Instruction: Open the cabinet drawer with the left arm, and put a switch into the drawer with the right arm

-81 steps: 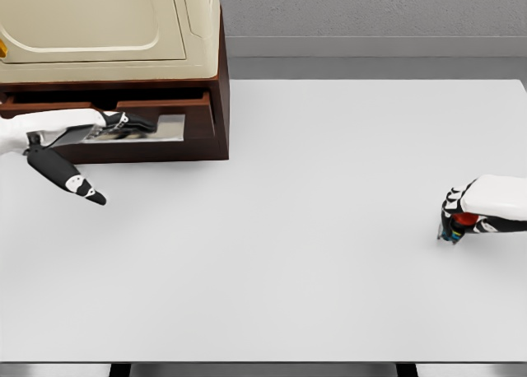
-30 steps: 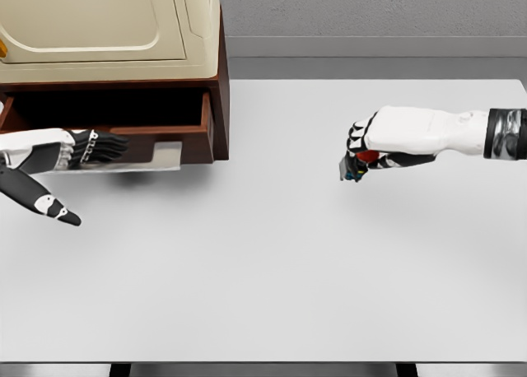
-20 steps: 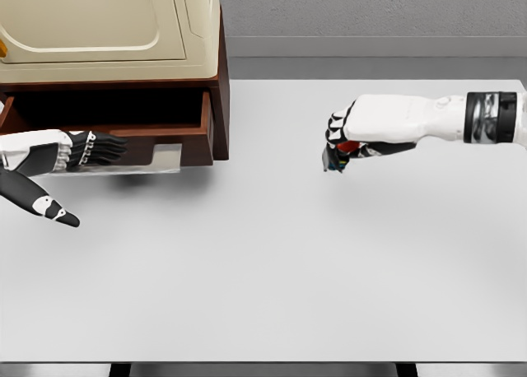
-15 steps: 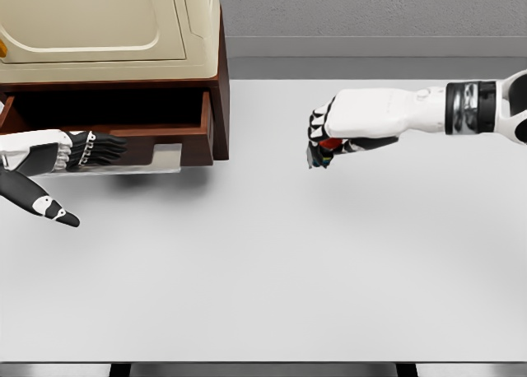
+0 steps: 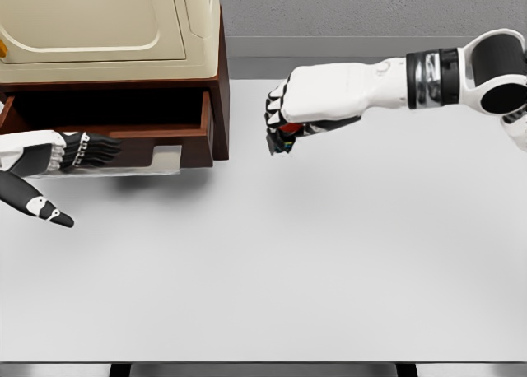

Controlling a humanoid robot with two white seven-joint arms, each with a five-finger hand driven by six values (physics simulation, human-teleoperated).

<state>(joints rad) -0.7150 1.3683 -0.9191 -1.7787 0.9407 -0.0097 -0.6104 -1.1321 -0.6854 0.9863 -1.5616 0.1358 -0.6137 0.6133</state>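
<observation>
1. At the upper left of the frame the drawer (image 5: 156, 134) of the cabinet (image 5: 216, 81) is seen pulled out, its dark cavity exposed; it was nearly shut in the earliest picture, so the opening step is judged done.
2. The left robot hand (image 5: 82, 151) is found at the left edge against the drawer front, its dark fingers curled at the front panel; whether the handle is truly gripped cannot be told. Its position is almost unchanged over the last second.
3. The right robot hand (image 5: 284, 122) is shown closed in a fist around the switch (image 5: 284, 134), of which only a red patch and a small dark end are visible below the fingers.
4. The switch has been carried from the right edge of the frame, low over the desk (image 5: 329, 270), to the upper middle, and is now held in the air just right of the cabinet's side.
5. It is judged that the transport is well advanced: the switch remains to be brought leftward over the open drawer and released.
</observation>
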